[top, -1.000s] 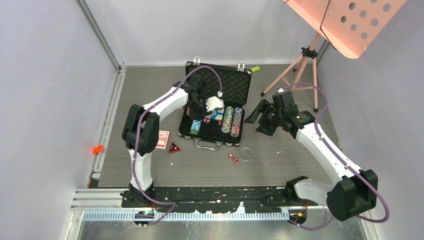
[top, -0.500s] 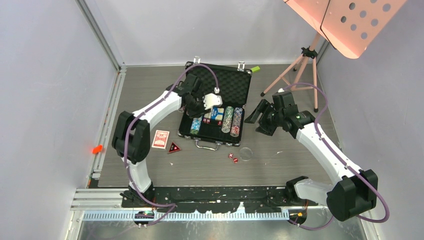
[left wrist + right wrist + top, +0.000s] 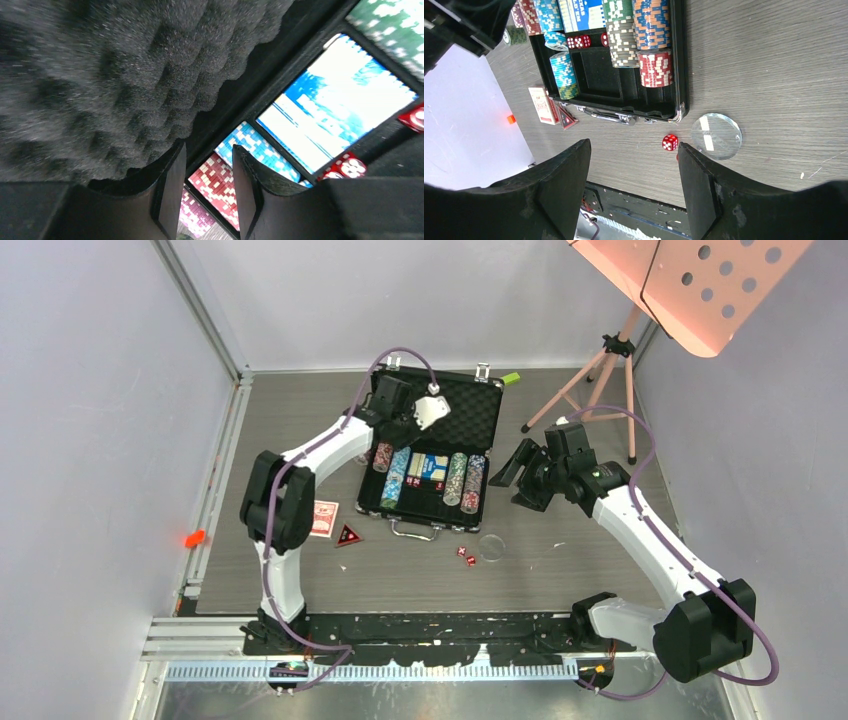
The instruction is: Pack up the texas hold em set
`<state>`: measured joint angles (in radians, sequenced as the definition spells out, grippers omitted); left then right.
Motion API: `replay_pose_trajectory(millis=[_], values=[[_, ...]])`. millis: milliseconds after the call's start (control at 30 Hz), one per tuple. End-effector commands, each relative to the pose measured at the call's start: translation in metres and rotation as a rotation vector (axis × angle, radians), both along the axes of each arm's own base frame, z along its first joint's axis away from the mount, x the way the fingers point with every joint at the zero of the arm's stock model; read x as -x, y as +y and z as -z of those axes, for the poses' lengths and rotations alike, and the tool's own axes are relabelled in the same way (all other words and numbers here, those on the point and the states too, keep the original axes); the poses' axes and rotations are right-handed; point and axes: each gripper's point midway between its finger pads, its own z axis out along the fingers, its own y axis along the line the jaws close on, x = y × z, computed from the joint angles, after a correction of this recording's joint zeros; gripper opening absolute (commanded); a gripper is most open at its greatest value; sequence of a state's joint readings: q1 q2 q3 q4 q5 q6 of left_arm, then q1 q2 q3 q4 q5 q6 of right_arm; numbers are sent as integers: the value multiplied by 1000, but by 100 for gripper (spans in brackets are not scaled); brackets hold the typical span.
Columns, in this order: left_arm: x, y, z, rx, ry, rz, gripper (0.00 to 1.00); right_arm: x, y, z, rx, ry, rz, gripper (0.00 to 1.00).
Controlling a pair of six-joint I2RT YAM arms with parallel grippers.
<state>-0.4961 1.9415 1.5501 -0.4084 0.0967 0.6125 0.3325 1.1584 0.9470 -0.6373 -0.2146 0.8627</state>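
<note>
Briefcase (image 3: 470, 418) lies open mid-table (image 3: 600, 580), chip stacks (image 3: 651, 30) already in. Left pincer (image 3: 209, 155) is slightly agape and empty, over the foam lid (image 3: 100, 75). Right pincer (image 3: 634, 147) is wide open and empty, high beside the case's right side, behind dice (image 3: 669, 142) & clear disc (image 3: 716, 136). Dice look light, hard, prob. skittery: pinch flat faces. Disc looks thin, slick: take by rim. Case wall crowds both.

Briefcase (image 3: 678, 75): black shell with a bright metal edge. Its handle (image 3: 606, 116) is polished metal.

Foam lining (image 3: 100, 75): dark egg-crate foam, matt and coarse.

Chip stacks (image 3: 651, 25): smooth and hard, probably plastic, though too small to confirm.

Dice (image 3: 669, 142), at 5 o'clock of the case: glossy translucent red.

Clear disc (image 3: 716, 136), beside them: transparent, polished, catching a reflection.

Card deck (image 3: 542, 104), at 8 o'clock: printed card box.

Table (image 3: 774, 75): grey wood-grain, matt.

Right gripper (image 3: 633, 145): fingers (image 3: 559, 195) of matt black plastic, faintly grainy.
</note>
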Motion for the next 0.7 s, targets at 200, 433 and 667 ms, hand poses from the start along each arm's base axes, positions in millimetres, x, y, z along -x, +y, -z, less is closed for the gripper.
replay_pose_trajectory(millis=[200,433,667], values=[[-33,10,34,-82,-69,-115,34,-8,2,-16,-5,-52,-14,70],[20,20,46,-153,56,-35,29,-7,2,-16,-3,-51,-15,70],[49,21,36,-134,105,7,29,-8,4,-19,-16,-60,-19,70]])
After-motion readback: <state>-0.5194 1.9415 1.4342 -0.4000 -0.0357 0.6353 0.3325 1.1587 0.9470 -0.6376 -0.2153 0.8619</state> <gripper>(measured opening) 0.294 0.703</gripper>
